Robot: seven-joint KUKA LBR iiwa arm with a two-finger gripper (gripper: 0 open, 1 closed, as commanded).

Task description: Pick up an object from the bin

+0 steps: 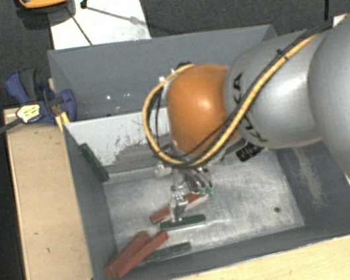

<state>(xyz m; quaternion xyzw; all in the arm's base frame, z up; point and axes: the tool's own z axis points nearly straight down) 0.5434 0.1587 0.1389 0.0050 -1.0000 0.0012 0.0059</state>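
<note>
My gripper (184,199) hangs low over the middle of the bin floor, under the arm's orange cover. Just left of its tip lies a small red-brown block (160,216), close to it or touching it. Directly below the tip rests a short dark green bar (183,221), lying flat and crosswise. Whether either piece is inside the gripper's grasp cannot be made out.
Two long red-brown sticks (136,253) lie side by side at the front left corner, with a dark green strip (169,253) beside them. Another dark green bar (92,162) leans on the left wall. The floor to the right is bare metal.
</note>
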